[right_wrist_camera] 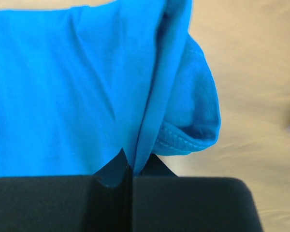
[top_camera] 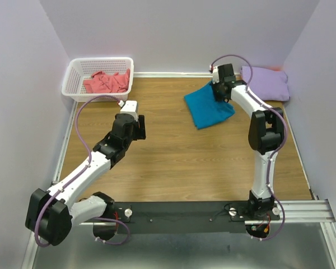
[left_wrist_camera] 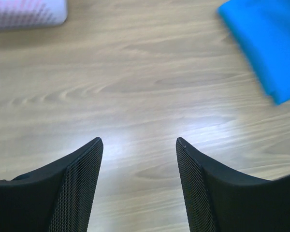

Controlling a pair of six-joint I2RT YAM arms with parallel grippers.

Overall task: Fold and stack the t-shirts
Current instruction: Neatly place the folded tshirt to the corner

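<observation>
Right now, pinching a bunched edge of the teal-blue t-shirt point(top_camera: 208, 105) with the right gripper point(right_wrist_camera: 128, 166), jaws closed tight on the cloth, probably to carry the folded bundle over for stacking on the pale lavender t-shirt point(top_camera: 265, 83). Well to the right of the white basket point(top_camera: 73, 73) for the teal bundle; further right again for the lavender. Hovering on the near side of the basket with the left gripper point(left_wrist_camera: 139, 145), jaws wide and empty over bare table point(top_camera: 173, 162), seemingly freed up for the coral-pink t-shirt point(top_camera: 106, 82), crumpled inside the basket, not yet folded.
</observation>
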